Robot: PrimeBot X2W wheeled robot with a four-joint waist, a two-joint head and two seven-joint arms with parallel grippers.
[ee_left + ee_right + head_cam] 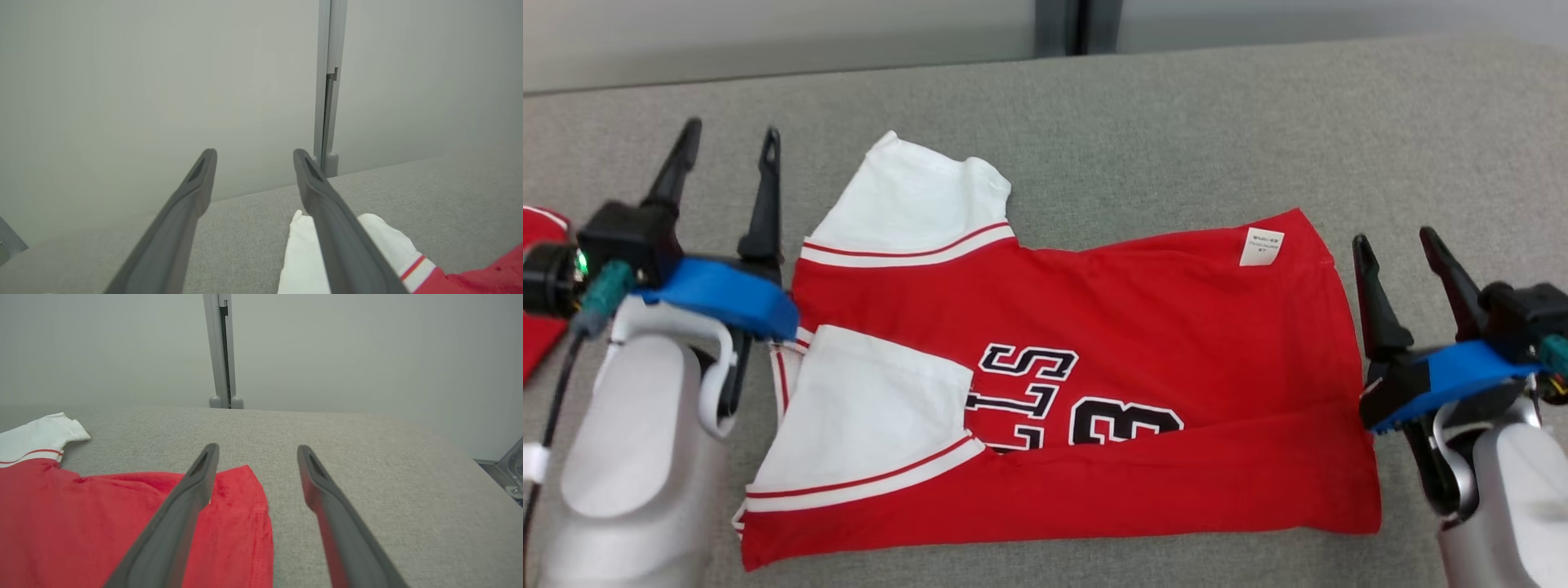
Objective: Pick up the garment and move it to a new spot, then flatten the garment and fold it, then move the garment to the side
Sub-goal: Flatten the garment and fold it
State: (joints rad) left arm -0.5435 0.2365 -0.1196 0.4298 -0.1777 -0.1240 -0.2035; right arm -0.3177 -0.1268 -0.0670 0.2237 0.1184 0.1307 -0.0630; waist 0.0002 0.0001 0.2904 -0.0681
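The red garment lies in the middle of the frame on the grey tabletop, bottom edge folded up over part of the black lettering. One white sleeve points to the upper left, the other is folded in at the lower left, and a small white tag shows near the upper right corner. At the left of the frame, the left pincer is spread wide and empty, just beside the sleeves. Over on the right, the right pincer is spread wide too, nothing in it, just beside the garment's right edge. A second red cloth peeks in at the far left edge.
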